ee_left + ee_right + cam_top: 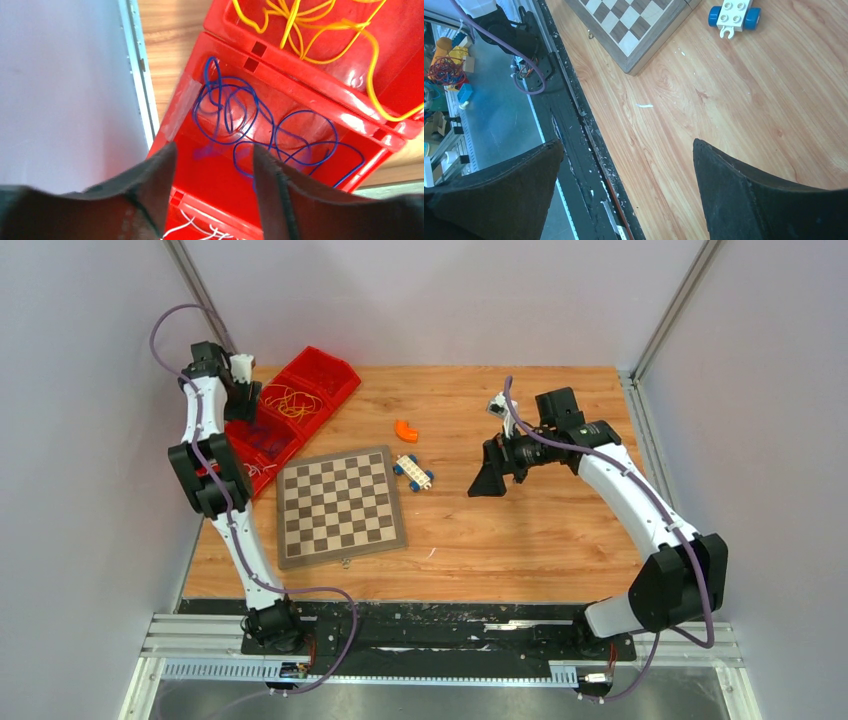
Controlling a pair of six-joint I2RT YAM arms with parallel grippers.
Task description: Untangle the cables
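Lying in 3 red bins (320, 95) at the table's (560, 530) left edge, 3 bunches are seen: blue cables (235, 125), yellow cables (310, 25), white cables (200, 230). The left gripper (214, 147) is parted, empty, above the blue cables; the right gripper (627, 142) is spread wide over open wood.

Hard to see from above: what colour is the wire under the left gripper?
The wire is blue-purple, seen best in the left wrist view.

Pale grey walls (420, 300) enclose a wooden table (520, 530).
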